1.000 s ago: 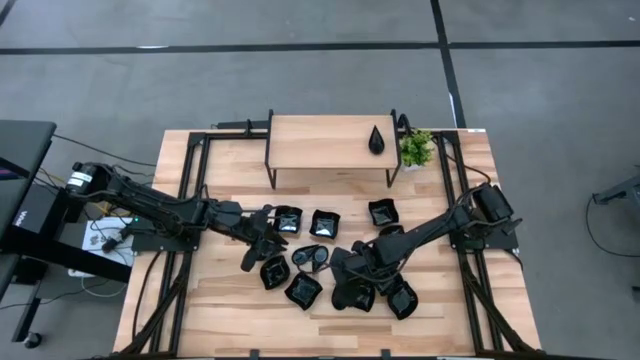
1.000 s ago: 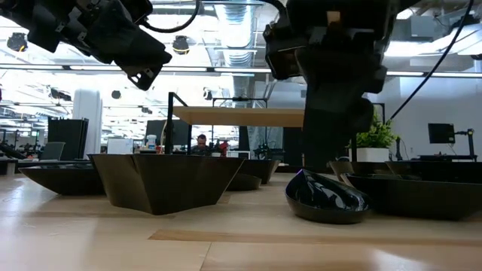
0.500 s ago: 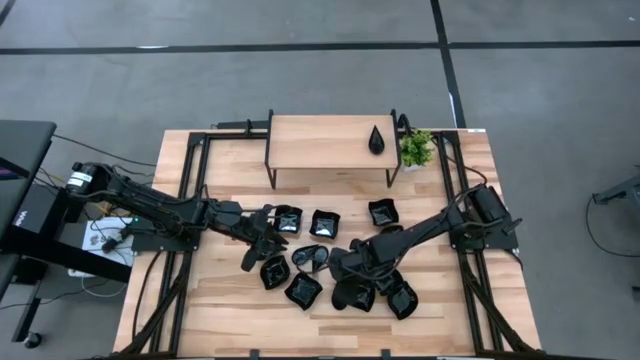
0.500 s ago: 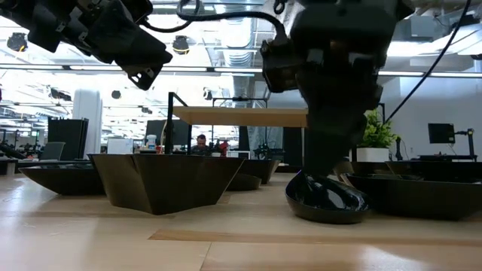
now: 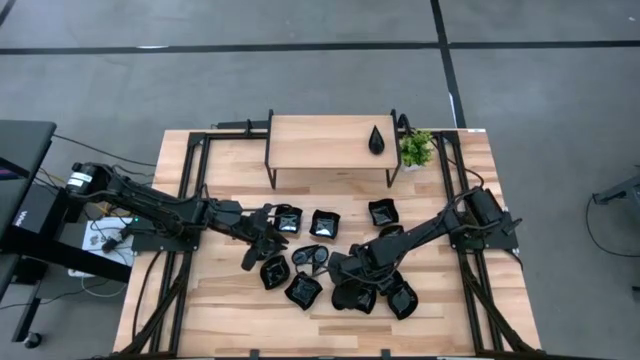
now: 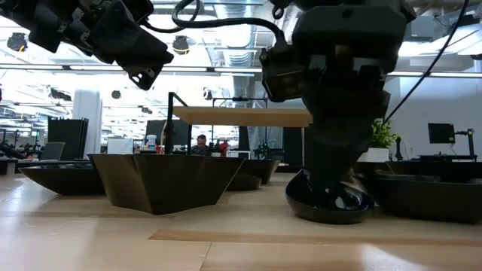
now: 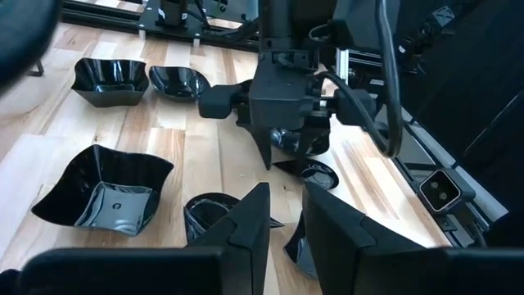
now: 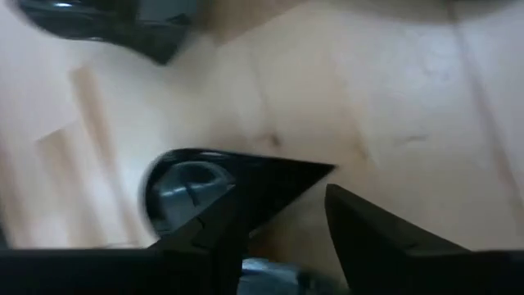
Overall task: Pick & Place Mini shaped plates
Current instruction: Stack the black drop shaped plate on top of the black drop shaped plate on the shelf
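Several glossy black mini shaped plates [image 5: 324, 224] lie scattered on the wooden table; one teardrop plate [image 5: 376, 140] rests on the small raised shelf [image 5: 310, 145]. My right gripper [image 5: 337, 266] points steeply down at a small teardrop plate [image 8: 192, 182] that sits flat on the table [image 6: 327, 209]. Its fingers are open and straddle the plate's pointed end [image 8: 315, 170]. My left gripper [image 7: 284, 225] hovers above the table left of the cluster, narrowly open with nothing between its fingers. My right gripper comes at the teardrop plate from above, slanting down. One finger [image 8: 217, 225] stands over the plate's bowl and the other [image 8: 368, 233] outside its rim. Whether either finger touches the plate, I cannot tell. The plate lies flat on the table.
Square plates [image 7: 102, 192] and others [image 7: 110, 78] crowd the table's middle around both grippers. A small green potted plant [image 5: 417, 150] stands at the shelf's right end. Bare wood lies along the near edge [image 5: 230, 325].
My right gripper has sunk a little, its fingers coming down around the small teardrop plate. The plate has stayed where it was.
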You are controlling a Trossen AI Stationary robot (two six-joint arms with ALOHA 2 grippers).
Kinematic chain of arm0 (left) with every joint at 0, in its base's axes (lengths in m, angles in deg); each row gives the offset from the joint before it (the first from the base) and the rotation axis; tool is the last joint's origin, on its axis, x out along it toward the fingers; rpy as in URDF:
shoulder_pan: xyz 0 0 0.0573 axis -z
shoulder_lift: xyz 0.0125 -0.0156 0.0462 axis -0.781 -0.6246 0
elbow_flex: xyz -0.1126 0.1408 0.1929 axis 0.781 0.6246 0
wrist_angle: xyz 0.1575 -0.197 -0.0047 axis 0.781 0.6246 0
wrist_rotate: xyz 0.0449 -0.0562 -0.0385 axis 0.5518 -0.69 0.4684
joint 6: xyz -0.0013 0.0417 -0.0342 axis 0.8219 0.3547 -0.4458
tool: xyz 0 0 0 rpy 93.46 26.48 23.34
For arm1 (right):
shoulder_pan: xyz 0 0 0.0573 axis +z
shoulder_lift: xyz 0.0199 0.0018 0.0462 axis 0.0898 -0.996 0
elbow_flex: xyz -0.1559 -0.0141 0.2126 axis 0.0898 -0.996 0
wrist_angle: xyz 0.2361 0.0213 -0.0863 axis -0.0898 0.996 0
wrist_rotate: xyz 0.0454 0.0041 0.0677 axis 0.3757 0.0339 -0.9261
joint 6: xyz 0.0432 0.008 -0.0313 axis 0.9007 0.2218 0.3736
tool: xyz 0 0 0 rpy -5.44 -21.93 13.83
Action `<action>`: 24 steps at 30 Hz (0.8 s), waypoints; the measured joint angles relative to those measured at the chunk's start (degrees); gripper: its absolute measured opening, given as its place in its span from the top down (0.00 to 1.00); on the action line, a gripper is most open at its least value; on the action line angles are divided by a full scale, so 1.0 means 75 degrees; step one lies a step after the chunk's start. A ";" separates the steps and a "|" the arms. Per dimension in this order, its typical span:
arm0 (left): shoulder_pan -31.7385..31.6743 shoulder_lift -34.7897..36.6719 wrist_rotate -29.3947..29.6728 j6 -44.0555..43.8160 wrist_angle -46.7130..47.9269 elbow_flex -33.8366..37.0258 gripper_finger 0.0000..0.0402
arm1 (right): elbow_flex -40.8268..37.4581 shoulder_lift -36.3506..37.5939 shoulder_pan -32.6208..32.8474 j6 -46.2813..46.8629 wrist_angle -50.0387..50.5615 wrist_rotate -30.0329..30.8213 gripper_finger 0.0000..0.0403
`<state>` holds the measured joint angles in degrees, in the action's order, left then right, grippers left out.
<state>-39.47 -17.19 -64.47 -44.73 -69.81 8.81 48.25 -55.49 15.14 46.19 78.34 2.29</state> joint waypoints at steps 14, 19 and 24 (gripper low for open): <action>0.0000 0.0000 0.0000 0.0002 0.0000 0.0000 0.81 | 0.0003 0.0002 -0.0009 0.0065 -0.0024 -0.0056 0.79; 0.0000 0.0000 0.0000 0.0000 0.0000 0.0000 0.81 | 0.0003 0.0002 -0.0009 0.0087 -0.0024 -0.0056 0.84; 0.0000 0.0000 0.0000 0.0000 0.0001 0.0000 0.81 | 0.0003 0.0002 -0.0009 0.0146 -0.0024 -0.0227 0.89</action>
<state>-39.47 -17.19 -64.47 -44.73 -69.80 8.81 48.27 -55.48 15.08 47.28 78.16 0.59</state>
